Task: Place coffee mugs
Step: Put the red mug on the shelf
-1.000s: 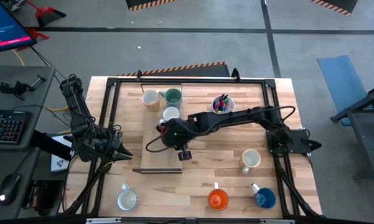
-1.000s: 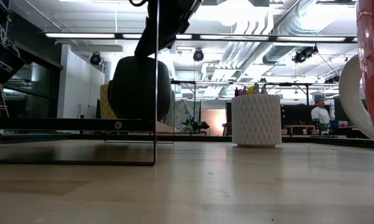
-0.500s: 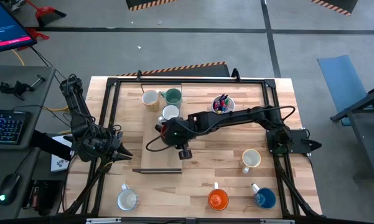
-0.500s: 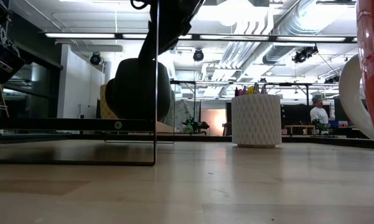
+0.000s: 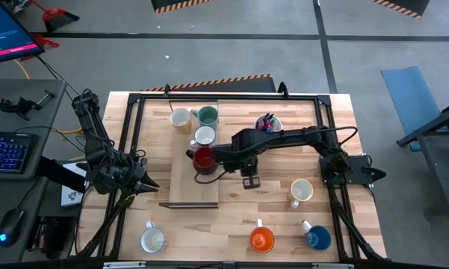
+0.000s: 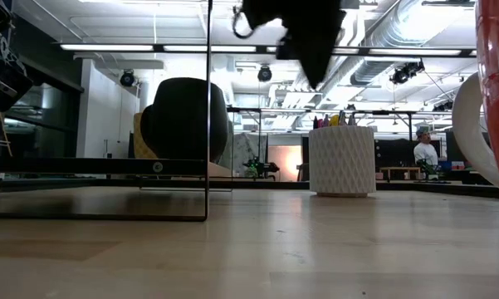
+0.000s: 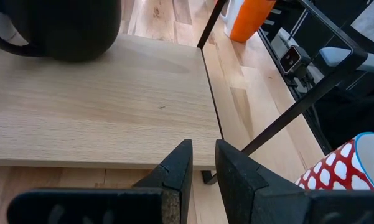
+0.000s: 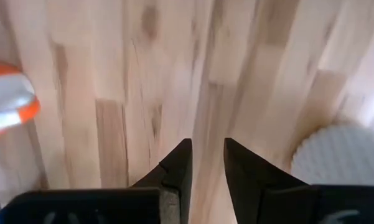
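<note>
Wooden table (image 5: 231, 217), scattered coffee mugs (image 5: 261, 239)

My arms are matte black, jointed, with black cables looping along them. Each hand (image 7: 199, 168) (image 8: 205, 165) ends in two dark wedge fingers, rough-textured along their inner edges.

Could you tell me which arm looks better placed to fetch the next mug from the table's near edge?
Probably the right: its end effector hangs empty over mid-table, near the cream mug and orange mug. The left end effector waits at the table's left edge.
</note>
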Available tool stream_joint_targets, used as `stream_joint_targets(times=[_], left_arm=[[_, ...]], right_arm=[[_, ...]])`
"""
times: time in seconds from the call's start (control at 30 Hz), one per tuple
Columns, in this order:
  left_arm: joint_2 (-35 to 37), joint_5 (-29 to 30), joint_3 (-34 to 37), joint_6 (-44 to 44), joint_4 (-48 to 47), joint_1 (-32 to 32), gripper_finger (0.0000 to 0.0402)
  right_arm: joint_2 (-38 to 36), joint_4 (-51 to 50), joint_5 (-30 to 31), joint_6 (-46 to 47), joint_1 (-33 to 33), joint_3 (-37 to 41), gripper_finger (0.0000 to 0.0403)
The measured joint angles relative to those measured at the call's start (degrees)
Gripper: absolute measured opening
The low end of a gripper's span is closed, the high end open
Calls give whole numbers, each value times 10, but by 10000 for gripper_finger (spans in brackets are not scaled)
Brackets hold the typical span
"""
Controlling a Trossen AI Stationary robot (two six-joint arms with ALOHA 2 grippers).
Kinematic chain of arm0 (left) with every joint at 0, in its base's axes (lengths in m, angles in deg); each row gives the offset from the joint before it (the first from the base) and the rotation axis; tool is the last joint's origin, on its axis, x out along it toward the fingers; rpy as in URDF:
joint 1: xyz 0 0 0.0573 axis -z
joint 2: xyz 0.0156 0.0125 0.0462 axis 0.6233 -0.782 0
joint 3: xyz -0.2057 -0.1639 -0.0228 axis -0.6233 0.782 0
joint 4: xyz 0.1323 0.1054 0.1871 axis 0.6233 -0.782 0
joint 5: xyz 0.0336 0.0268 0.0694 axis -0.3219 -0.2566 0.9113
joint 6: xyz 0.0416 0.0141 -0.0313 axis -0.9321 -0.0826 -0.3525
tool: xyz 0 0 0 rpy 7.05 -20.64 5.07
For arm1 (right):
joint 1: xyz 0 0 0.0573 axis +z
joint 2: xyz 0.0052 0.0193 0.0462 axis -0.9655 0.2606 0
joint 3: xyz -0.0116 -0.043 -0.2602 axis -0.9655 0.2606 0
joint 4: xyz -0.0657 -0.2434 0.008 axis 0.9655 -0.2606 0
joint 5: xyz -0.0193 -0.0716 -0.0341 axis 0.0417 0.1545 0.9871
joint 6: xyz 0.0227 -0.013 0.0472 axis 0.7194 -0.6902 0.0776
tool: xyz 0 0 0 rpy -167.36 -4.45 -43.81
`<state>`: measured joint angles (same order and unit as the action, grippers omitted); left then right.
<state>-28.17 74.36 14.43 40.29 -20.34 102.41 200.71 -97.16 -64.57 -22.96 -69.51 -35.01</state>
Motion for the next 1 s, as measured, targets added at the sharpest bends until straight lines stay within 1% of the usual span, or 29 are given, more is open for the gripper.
stream_joint_targets(times=[0.17,0.23,0.33,0.43,0.53,0.6,0.67,0.73,0.8,0.93,1.0], left_arm=[[0,-3,0,0,0,0,60],[0,-11,0,1,3,0,60],[0,-22,0,26,16,0,60],[1,-47,0,39,89,0,60],[0,-83,0,-7,202,0,60],[0,-102,0,-39,285,-2,60],[-2,-106,-11,-51,333,-6,60],[-14,-101,-37,-62,329,-11,60],[-37,-105,-68,-65,297,-14,60],[-112,-127,-148,-58,248,-16,60],[-160,-136,-194,-32,205,-16,60]], right_arm=[[-17,7,-10,10,3,25,71],[-36,11,-9,14,8,48,71],[-65,9,-6,40,16,87,71],[-111,24,24,75,27,139,71],[-162,75,48,101,34,208,71],[-200,121,50,113,35,259,71],[-237,169,51,122,34,310,71],[-271,215,51,130,32,362,71],[-301,254,50,140,31,409,71],[-344,301,47,171,29,487,71],[-358,309,46,189,29,515,71]])
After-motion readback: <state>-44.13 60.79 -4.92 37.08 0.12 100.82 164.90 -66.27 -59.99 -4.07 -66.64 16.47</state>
